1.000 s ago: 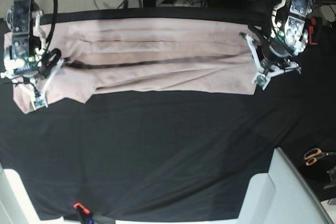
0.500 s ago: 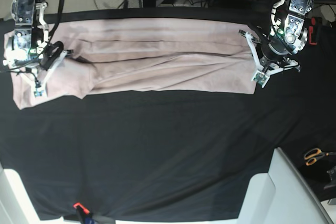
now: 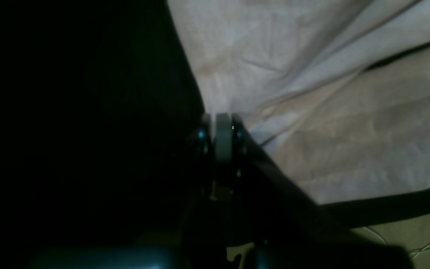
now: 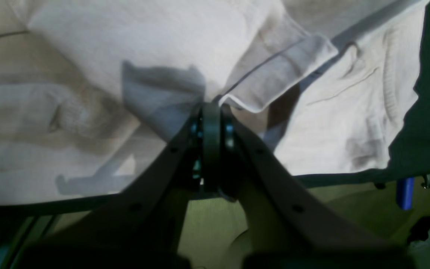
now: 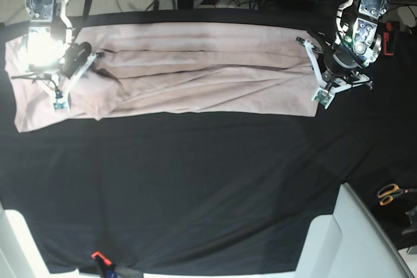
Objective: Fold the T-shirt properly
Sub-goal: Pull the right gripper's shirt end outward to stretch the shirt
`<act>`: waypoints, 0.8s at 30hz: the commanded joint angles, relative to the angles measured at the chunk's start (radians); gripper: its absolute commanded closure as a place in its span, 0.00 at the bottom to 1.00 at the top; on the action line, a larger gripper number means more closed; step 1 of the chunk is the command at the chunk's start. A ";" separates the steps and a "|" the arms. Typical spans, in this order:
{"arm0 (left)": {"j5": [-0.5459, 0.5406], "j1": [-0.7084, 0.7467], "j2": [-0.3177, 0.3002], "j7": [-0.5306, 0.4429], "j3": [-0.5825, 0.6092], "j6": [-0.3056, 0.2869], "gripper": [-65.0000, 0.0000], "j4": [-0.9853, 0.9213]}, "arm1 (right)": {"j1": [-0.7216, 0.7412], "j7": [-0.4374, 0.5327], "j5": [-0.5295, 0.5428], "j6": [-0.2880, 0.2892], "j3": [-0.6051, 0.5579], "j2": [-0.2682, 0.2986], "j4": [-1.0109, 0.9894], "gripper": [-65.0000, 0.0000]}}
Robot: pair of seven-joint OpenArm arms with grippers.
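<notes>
Both pincers [image 5: 311, 64] [image 5: 98, 63] clamped on T-shirt [image 5: 195, 69] ends, arms far apart.

No readable text, label or number shows anywhere.

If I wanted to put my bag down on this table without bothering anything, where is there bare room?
The black table cloth lies bare from the T-shirt down to the near edge, bordered by the white shapes at both lower corners. The back strip is crowded: the shirt stretches between the left gripper and the right gripper. Scissors lie at the right.
</notes>
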 commanded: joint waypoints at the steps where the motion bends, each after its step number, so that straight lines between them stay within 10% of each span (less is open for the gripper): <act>1: 0.006 -0.001 -0.015 -0.010 -0.007 0.007 1.00 0.011 | 0.008 0.006 -0.005 -0.004 0.004 0.001 0.009 1.00; 24: 0.006 -0.001 -0.001 -0.010 -0.007 0.007 1.00 0.011 | -0.001 0.040 -0.003 -0.003 0.027 -0.018 -0.054 0.99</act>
